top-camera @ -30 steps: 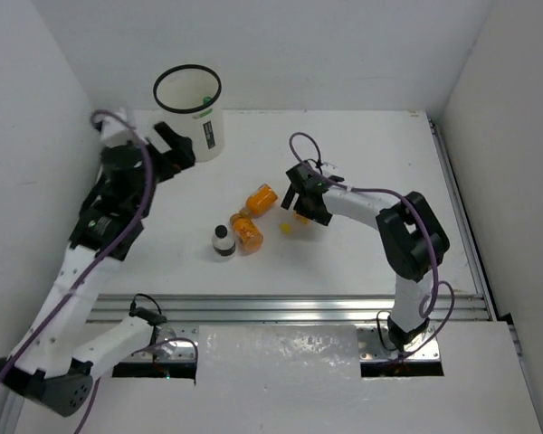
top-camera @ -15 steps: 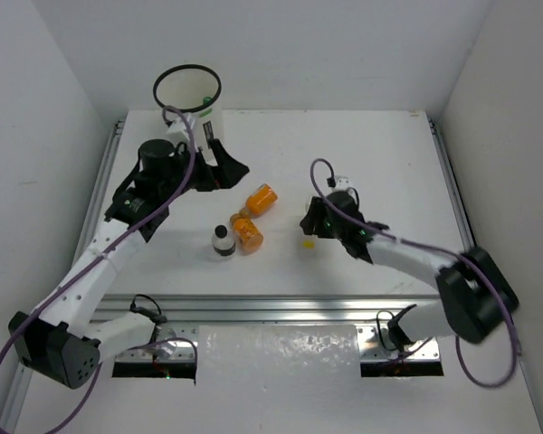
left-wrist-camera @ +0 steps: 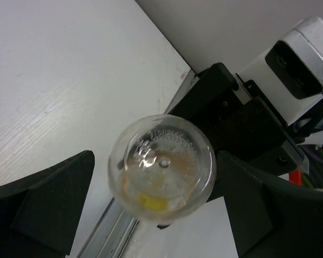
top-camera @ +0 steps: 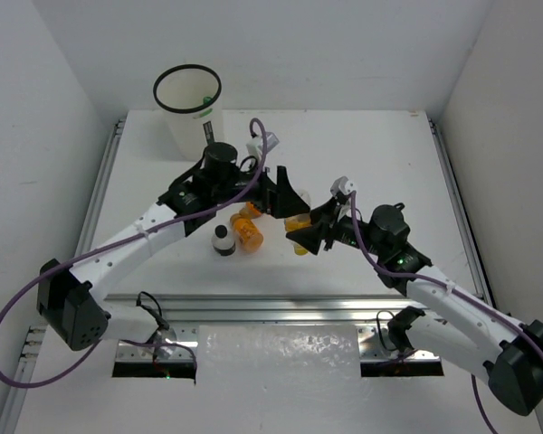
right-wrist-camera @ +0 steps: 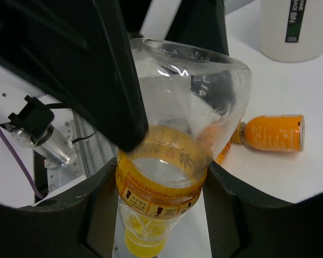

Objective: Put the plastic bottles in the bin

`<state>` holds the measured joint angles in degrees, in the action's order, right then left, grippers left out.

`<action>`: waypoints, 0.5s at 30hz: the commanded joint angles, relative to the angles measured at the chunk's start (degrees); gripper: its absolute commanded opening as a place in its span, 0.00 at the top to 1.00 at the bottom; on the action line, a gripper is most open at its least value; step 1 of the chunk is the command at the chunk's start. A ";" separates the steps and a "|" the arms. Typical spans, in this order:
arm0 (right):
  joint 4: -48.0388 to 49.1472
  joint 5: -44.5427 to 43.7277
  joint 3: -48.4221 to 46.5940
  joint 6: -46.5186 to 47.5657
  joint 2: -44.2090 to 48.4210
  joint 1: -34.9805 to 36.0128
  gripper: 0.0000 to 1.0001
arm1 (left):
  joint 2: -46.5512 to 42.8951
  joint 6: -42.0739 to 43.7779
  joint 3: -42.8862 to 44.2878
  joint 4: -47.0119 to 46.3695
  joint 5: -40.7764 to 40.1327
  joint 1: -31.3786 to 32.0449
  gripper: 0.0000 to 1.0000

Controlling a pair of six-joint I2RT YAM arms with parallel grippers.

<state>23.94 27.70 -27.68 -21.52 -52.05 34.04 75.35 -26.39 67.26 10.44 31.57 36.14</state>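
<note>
My right gripper (right-wrist-camera: 160, 183) is shut on a clear plastic bottle (right-wrist-camera: 177, 134) with an orange label, held cap down above the table. In the top view this bottle (top-camera: 299, 224) hangs mid-table between both grippers. My left gripper (left-wrist-camera: 155, 180) is open around the bottle's round base (left-wrist-camera: 161, 164); its right finger (left-wrist-camera: 258, 209) is close against it and the left finger (left-wrist-camera: 48, 204) stands a little apart. Two orange bottles (top-camera: 250, 235) and a short white one with a black cap (top-camera: 222, 240) lie on the table. The bin (top-camera: 188, 116) stands at the back left.
Something green (top-camera: 205, 99) shows inside the bin's black rim. The right wrist view shows the bin's label (right-wrist-camera: 293, 24) and an orange bottle (right-wrist-camera: 272, 133) lying beyond the held one. A metal rail (top-camera: 290, 307) runs along the table's near edge.
My left arm swung from beside the bin to mid-table and came around the bottle's base. My right gripper shut on the bottle, lifted it and drew back toward the near edge.
</note>
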 commanded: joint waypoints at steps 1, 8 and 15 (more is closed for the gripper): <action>0.85 3.93 -4.48 2.18 0.99 0.15 0.77 | 1.20 1.08 2.87 -4.53 2.61 2.26 0.07; -1.97 -2.38 -5.90 2.27 2.21 0.15 0.18 | 4.37 0.55 7.17 -4.38 0.88 4.47 1.00; -20.05 -30.83 -6.59 0.17 5.64 -0.03 0.01 | 5.68 -2.78 20.79 13.02 -35.77 -2.11 1.00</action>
<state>11.99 12.21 -31.73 -20.38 -47.64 34.15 81.17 -26.50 81.08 18.24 14.00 38.74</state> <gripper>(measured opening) 0.986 0.613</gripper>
